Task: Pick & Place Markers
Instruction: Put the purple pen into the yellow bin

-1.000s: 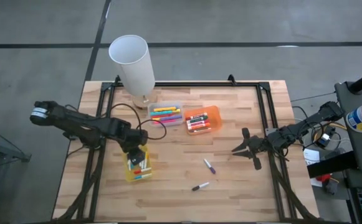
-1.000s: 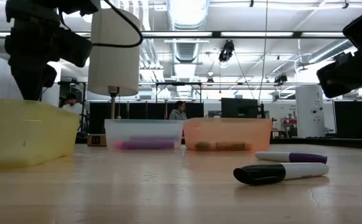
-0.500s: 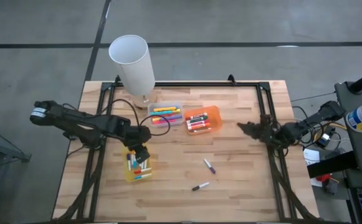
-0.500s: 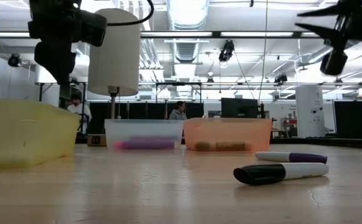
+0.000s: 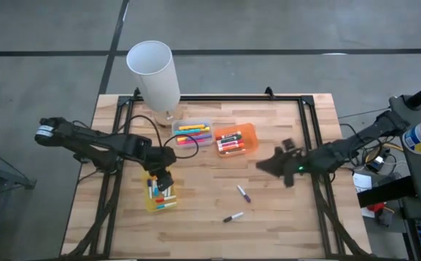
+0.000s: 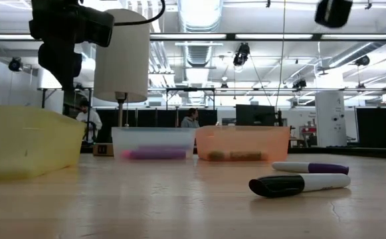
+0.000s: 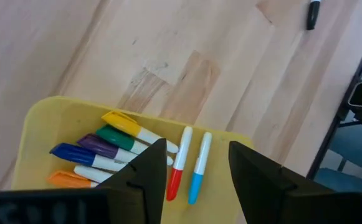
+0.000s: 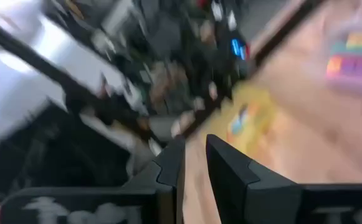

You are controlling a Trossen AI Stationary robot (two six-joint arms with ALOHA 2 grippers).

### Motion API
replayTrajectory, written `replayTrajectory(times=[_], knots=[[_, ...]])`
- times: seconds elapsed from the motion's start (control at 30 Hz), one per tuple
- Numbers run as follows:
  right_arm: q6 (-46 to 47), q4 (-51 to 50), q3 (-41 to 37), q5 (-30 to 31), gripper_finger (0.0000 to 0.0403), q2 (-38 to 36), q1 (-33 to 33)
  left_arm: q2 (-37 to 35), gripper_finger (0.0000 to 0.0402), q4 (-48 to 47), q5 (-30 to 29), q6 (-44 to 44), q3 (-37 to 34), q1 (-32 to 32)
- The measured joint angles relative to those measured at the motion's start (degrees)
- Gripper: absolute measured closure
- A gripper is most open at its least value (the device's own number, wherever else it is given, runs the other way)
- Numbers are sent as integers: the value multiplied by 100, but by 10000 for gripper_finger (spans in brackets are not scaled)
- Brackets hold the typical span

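We see the left gripper (image 5: 164, 180) hovering over the yellow tray (image 5: 161, 205) at lower left of the high view, fingers partly open with nothing between them. The left wrist view looks down past those fingers at markers lying in the tray: yellow, green, purple, blue and orange caps, plus a red-capped marker (image 7: 179, 164) and a light-blue-capped one (image 7: 197, 168) side by side.

Two loose markers lie on the bare wood table (image 5: 282, 217), lower centre of the high view: a purple-capped marker (image 5: 243, 193) and, just below it, a black-capped marker (image 5: 232, 217). More markers fill the clear tray (image 5: 192, 133) and the orange tray (image 5: 236, 140) near the middle. A lamp with a tall white shade (image 5: 154, 72) stands at the upper left.

The right gripper (image 5: 272, 164) hangs right of centre, above the loose pair, its fingers drawn close together; its wrist view is smeared, so it seems empty, but we cannot be certain.

We judge the markers light, rigid and smooth, likely to roll when nudged. A hold across the middle of the barrel, fingers square to its length, looks safest.

No brand or writing is legible anywhere.
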Motion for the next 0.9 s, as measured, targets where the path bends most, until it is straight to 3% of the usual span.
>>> replayTrajectory(times=[0.33,0.5,0.7,0.9], knots=[[1836,-4179,2975,-732,345,2756,-57,-17,239,-1,28,305,183,0],[2171,-6169,4039,-1487,303,4047,-182,-17,239,19,28,484,322,0],[1649,-6945,4864,-2010,230,5314,-278,-19,239,54,28,575,450,0],[1326,-7463,5209,-2090,216,6258,-295,-19,239,80,28,424,473,-7]])
